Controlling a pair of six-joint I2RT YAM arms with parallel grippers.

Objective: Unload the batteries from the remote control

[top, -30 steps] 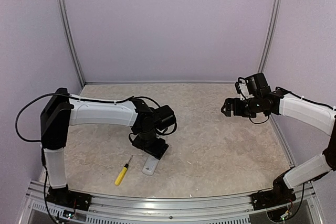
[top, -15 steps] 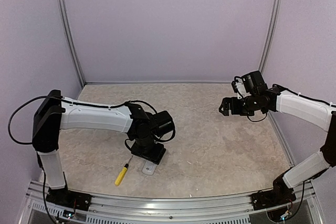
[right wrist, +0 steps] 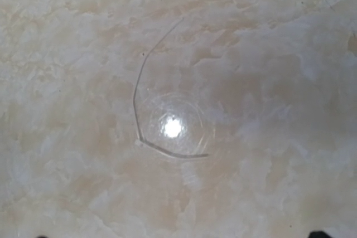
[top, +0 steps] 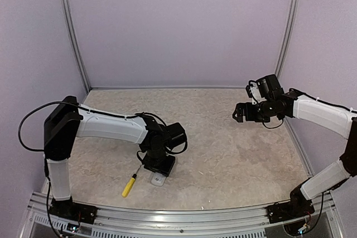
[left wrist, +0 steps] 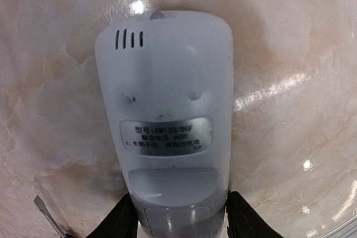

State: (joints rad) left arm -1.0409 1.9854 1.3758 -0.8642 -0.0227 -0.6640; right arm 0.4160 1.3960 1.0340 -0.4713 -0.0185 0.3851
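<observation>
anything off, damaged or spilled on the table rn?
Only oddity: a thin curved line on the marbled tabletop in the right wrist view, hair or scratch, cannot tell. The slim white plastic remote control lies back up, intact; the yellow-handled screwdriver lies beside it. Nothing spilled.

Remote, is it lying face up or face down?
Face down. The remote lies flat, back up: the left wrist view shows a silver label and vent slots, no buttons.
</observation>
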